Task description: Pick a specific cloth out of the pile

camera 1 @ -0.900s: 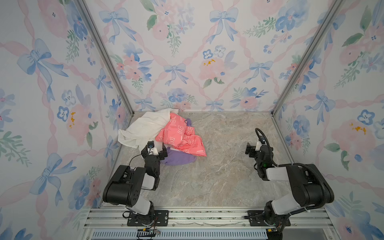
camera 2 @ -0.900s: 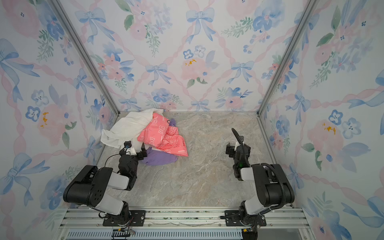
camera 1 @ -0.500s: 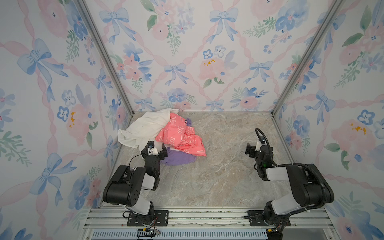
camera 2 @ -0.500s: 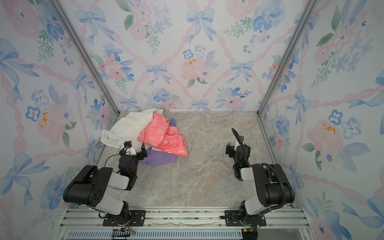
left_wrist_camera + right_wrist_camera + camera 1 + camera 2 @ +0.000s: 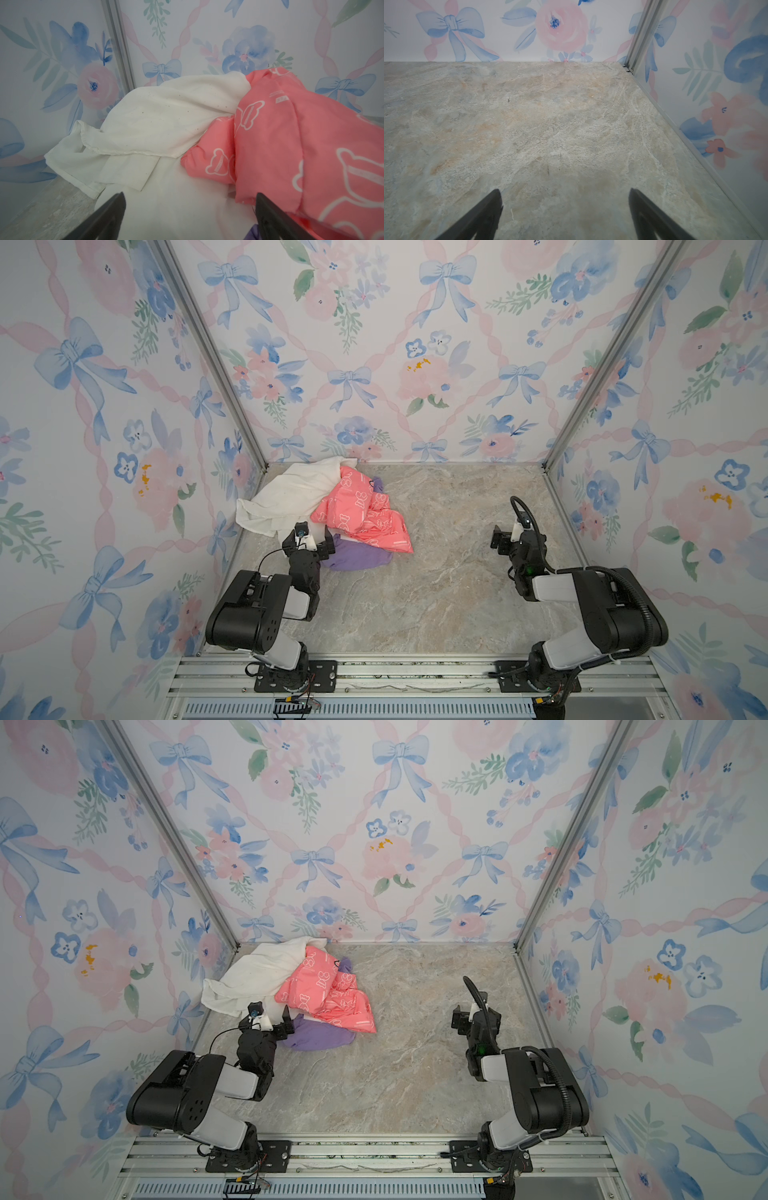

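The pile lies in the back left corner in both top views. The cloth is lavender-purple and mostly buried under the coral-pink jacket; only its near part and a small bit at the back show. A cream-white shirt spreads to the left. My left gripper is open at the pile's near edge, over white fabric, holding nothing. In the left wrist view the left gripper has the jacket by one finger and a purple sliver of the cloth beside it. My right gripper is open over bare table.
The stone-patterned table is boxed in by floral walls on three sides, with metal posts at the back corners. The white shirt lies against the left wall. A rail runs along the front.
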Controlling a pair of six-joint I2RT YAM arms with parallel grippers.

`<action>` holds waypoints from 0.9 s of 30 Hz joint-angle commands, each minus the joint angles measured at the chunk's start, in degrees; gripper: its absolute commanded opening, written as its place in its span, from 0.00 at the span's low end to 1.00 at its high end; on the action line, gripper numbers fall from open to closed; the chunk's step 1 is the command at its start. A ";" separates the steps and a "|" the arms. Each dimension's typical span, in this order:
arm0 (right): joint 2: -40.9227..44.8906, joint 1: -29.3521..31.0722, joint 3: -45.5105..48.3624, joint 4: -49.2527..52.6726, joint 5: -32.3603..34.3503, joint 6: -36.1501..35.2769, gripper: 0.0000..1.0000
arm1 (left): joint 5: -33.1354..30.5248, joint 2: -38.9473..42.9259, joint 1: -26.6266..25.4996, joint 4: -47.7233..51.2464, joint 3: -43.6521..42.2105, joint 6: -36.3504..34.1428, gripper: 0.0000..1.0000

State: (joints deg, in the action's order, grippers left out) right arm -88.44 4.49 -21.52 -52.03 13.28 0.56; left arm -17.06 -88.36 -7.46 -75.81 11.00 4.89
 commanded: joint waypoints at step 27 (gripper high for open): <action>21.11 13.91 -23.62 42.96 -4.03 -10.65 0.97 | -16.26 49.63 -3.40 54.37 6.04 17.37 0.98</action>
State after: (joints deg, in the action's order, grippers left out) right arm -69.25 16.97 -40.62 -17.67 11.90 -9.26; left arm -32.60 -42.81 -11.53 -32.36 14.70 16.03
